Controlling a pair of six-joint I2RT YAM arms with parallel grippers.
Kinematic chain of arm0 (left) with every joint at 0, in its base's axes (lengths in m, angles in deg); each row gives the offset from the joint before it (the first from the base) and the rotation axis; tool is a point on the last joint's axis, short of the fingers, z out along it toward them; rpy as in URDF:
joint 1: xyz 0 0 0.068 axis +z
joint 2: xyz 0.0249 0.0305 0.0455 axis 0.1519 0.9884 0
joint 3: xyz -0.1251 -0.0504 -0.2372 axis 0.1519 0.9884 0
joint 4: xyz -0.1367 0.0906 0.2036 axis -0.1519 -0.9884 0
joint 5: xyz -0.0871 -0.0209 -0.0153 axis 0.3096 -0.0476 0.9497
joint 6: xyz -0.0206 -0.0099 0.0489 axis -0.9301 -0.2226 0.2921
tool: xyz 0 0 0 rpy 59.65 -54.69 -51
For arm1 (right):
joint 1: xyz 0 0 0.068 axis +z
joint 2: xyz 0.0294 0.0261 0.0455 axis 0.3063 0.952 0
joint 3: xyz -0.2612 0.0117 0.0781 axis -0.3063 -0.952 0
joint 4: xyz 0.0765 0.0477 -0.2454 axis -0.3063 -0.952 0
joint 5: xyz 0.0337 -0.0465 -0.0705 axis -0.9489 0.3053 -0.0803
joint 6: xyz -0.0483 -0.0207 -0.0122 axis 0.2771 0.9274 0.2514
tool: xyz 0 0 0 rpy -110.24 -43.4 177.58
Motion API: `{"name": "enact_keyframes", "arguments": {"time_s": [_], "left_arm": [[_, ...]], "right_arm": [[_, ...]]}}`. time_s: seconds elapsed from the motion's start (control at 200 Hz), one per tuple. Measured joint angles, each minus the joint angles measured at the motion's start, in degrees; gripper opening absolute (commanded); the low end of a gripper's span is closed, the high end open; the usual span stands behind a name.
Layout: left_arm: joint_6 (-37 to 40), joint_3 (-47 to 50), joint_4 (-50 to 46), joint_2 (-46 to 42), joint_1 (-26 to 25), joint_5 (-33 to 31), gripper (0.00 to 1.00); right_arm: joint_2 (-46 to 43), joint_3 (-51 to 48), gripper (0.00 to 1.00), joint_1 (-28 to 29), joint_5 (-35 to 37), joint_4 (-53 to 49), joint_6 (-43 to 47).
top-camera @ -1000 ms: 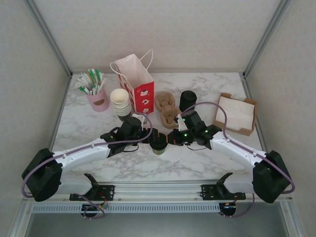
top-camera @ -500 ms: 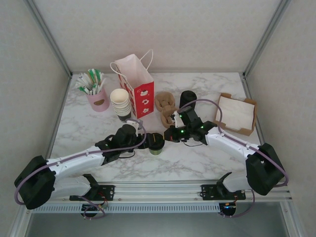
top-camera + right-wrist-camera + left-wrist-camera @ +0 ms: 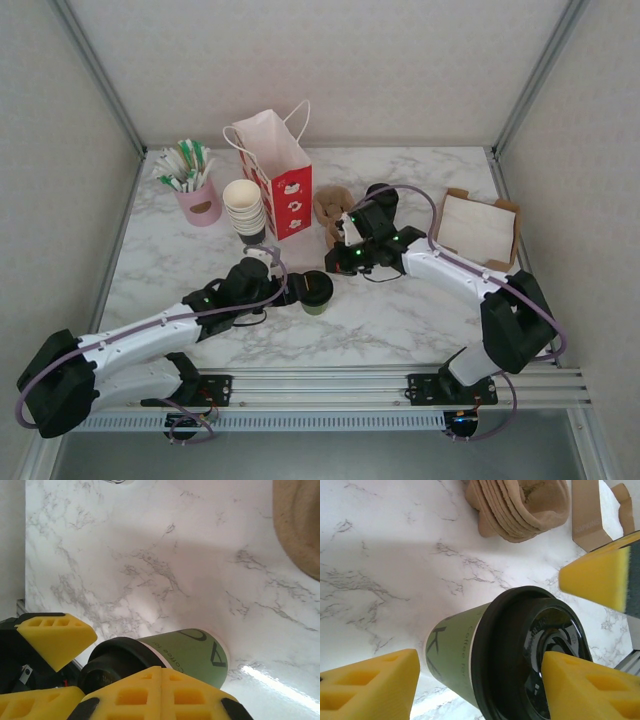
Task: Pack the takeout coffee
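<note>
Before the red-and-white paper bag point(image 3: 284, 182), on the desk point(image 3: 170, 265): takeout coffee point(image 3: 316, 290), upright. Left gripper point(image 3: 298, 291) open astride it, seemingly poised to grasp; right gripper point(image 3: 338, 264) shut, empty, alongside.

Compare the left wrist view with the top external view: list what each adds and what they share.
Left wrist view adds close detail: dark lettering on the coffee cup's green side, the raised pattern on its black lid, and a gap between the cup and one of the left fingers. Top external view adds the surroundings: the paper bag, the stack of cream cups and the pink holder of sticks. Both share the coffee cup, the brown cup carriers and the marble table.
</note>
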Motion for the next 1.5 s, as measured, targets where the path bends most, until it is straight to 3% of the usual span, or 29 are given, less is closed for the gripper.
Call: {"name": "enact_keyframes", "arguments": {"time_s": [0.25, 0.561, 0.991, 1.497], "left_arm": [[-0.4, 0.0, -1.6, -1.1, 0.0, -1.2, 0.67], [0.0, -1.8, -4.5, -1.0, 0.0, -0.5, 0.64], [0.6, -3.2, -4.7, 1.6, 0.0, 1.5, 0.60], [0.5, -3.1, -4.6, 1.7, 0.0, 1.7, 0.60]], "right_arm": [[-4.1, -0.3, 0.03, 0.0, 2.9, -3.6, 0.7], [-13.1, -10.2, 0.02, 0.4, -0.6, -2.7, -3.4], [-12.8, -11.6, 0.01, 4.3, -2.4, 0.2, -5.9], [-9.6, -11.5, 0.00, 4.5, -2.9, 3.3, -6.8]]}}
